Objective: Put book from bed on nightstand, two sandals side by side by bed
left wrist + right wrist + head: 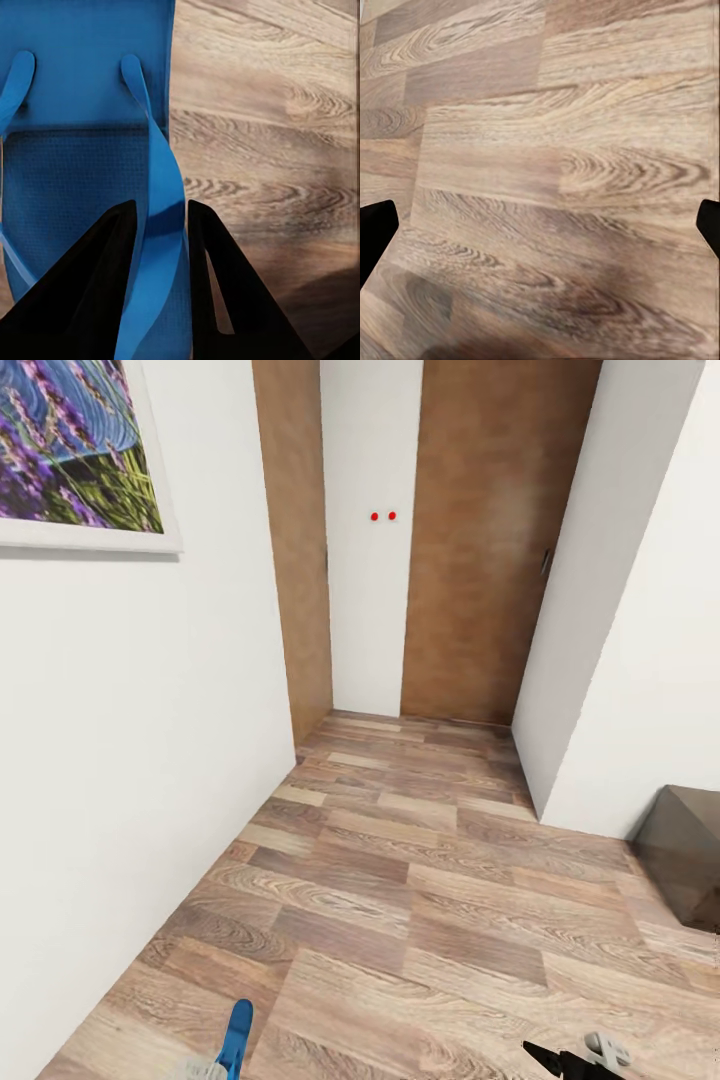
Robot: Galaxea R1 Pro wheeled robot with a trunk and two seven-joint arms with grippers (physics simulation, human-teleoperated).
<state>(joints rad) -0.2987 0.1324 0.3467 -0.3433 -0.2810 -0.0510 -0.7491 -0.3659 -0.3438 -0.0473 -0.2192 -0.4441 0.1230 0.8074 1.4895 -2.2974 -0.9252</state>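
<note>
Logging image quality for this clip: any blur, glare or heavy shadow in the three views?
Head view: sharp, evenly lit, no glare. Left wrist view: bright blue flat sandal close and soft, black fingers silhouetted. Right wrist view: brown wood-plank floor slightly soft, darker shadow near one edge.

Even, soft light; faint shadows; renders slightly blurred.

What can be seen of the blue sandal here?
The sandal is bright blue, with a flat sole, textured footbed and thin rubbery-looking straps. The left gripper is closed on one strap, holding it above the wood-plank floor. In the head view its tip rises at the bottom edge.
</note>
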